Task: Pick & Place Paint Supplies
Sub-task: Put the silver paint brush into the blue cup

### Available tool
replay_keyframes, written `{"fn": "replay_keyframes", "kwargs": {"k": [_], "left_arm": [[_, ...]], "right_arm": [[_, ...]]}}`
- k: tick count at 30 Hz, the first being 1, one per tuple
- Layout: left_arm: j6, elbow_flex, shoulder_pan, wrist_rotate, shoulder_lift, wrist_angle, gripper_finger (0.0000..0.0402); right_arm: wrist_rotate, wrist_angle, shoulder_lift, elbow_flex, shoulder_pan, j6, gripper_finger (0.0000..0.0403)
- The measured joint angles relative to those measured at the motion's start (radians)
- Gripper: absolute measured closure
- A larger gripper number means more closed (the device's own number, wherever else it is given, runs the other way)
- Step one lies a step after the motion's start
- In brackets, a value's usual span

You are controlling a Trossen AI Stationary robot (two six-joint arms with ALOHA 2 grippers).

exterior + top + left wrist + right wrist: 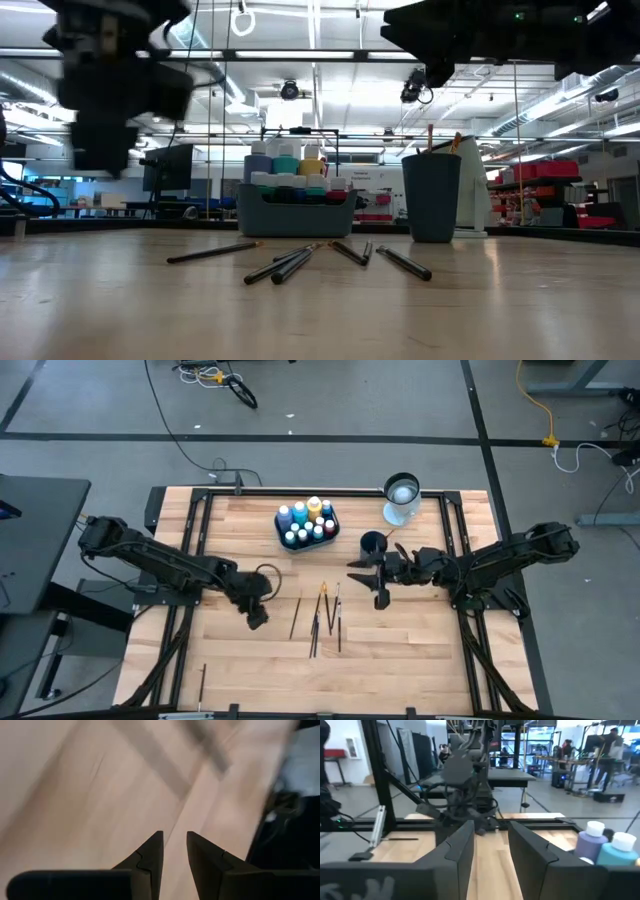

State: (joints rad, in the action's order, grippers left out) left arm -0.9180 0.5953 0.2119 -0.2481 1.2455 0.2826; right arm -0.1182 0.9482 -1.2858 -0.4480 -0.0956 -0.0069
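Brushes [320, 618] are lying bunched on the worktop [420, 650]; a pinch is risking two at once. Left end effector [257, 617] and right end effector [380, 598] are hovering narrowly parted, holding nothing.

Two dark, jointed arms [160, 565] end in black, angular, wedge-shaped jaws.

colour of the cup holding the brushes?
Dark blue cup, shows best in the high view; the low view renders it greyer.

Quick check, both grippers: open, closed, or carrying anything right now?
Left gripper: jaws slightly apart, nothing between them, above the table left of the brushes.
Right gripper: jaws apart, empty, raised beside the dark blue cup.
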Motion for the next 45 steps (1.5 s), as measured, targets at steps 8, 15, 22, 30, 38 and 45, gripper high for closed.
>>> {"fn": "replay_keyframes", "kwargs": {"k": [8, 15, 22, 30, 38, 45], "left_arm": [[-0.567, 0.0, 0.197, -0.116, 0.0, 0.257, 0.0307], [-1.016, 0.0, 0.424, -0.005, 0.0, 0.275, 0.0307], [-1.312, 0.0, 0.615, 0.06, 0.001, 0.296, 0.0307], [-1.428, 0.001, 0.751, -0.151, 0.134, 0.223, 0.0307], [-1.413, 0.001, 0.75, -0.194, 0.167, 0.211, 0.0307], [-1.32, 0.001, 0.738, -0.158, 0.168, 0.212, 0.0311]], "right_arm": [[-0.03, 0.001, 0.0, 0.0, 0.001, -0.086, 0.0277], [-0.03, 0.002, 0.0, 0.0, 0.001, -0.186, 0.0277], [-0.03, 0.003, 0.0, 0.0, 0.001, -0.284, 0.0277], [-0.022, 0.011, 0.0, 0.0, 0.008, -0.36, 0.0277], [-0.022, 0.015, 0.0, 0.0, 0.034, -0.344, 0.0277], [-0.022, 0.018, 0.0, 0.0, 0.047, -0.323, 0.0277]]}}
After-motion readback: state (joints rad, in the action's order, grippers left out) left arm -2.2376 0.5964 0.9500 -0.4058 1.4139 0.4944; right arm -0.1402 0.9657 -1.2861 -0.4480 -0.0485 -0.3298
